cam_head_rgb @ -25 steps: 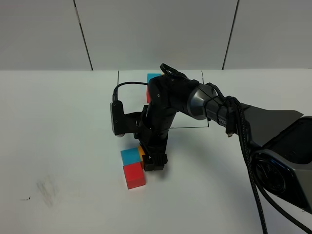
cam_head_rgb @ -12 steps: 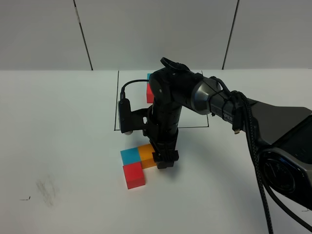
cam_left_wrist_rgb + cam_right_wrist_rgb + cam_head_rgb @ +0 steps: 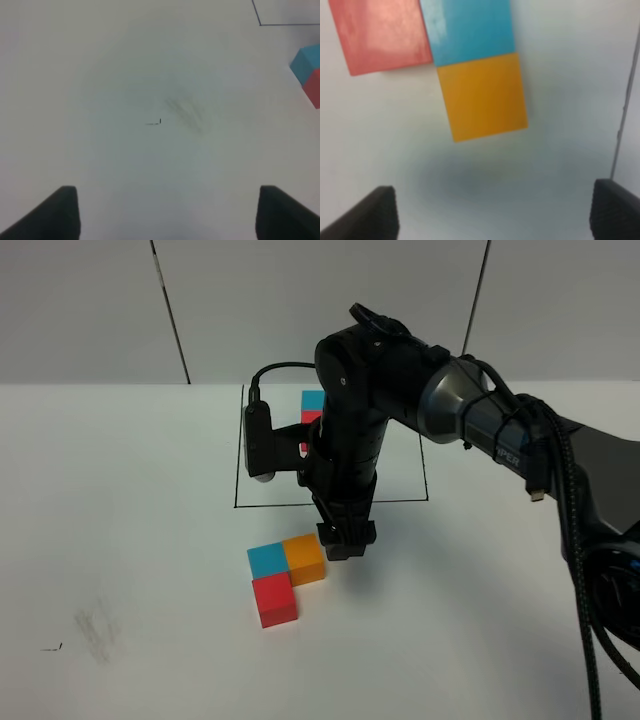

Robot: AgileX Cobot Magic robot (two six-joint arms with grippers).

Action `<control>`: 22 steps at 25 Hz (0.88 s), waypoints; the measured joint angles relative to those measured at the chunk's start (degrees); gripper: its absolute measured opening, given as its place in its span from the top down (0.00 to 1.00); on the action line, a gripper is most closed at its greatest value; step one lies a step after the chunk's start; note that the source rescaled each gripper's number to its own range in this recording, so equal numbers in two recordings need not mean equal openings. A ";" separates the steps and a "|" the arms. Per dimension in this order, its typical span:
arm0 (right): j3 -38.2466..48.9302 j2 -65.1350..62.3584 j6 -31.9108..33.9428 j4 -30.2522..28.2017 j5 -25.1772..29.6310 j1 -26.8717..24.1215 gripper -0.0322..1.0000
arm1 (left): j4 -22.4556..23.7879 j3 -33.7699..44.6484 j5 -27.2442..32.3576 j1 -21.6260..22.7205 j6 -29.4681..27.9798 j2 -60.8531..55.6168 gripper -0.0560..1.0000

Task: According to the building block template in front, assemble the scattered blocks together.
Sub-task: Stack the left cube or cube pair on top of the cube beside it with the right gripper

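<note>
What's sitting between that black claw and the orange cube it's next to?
Nothing: in the right wrist view, only bare white table, with a faint shadow, separates the right gripper from the orange cube.

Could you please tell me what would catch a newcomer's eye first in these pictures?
The black right gripper hangs open at the centre of the high view, low over the white table. Beside its tip, a matte blue cube, an orange cube and a red cube sit pressed together in an L, just in front of the thin black-line rectangle.
</note>
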 joint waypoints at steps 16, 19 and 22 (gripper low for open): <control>0.05 -16.21 13.56 -3.89 0.43 0.00 0.38 | 0.00 0.00 0.00 0.00 0.00 0.00 0.40; 0.05 -17.57 17.59 -3.98 0.43 0.00 0.38 | 0.00 0.00 0.00 0.00 0.00 0.00 0.40; 0.05 -18.86 23.83 -4.22 0.49 0.00 0.38 | 0.00 0.00 0.00 0.00 0.00 0.00 0.40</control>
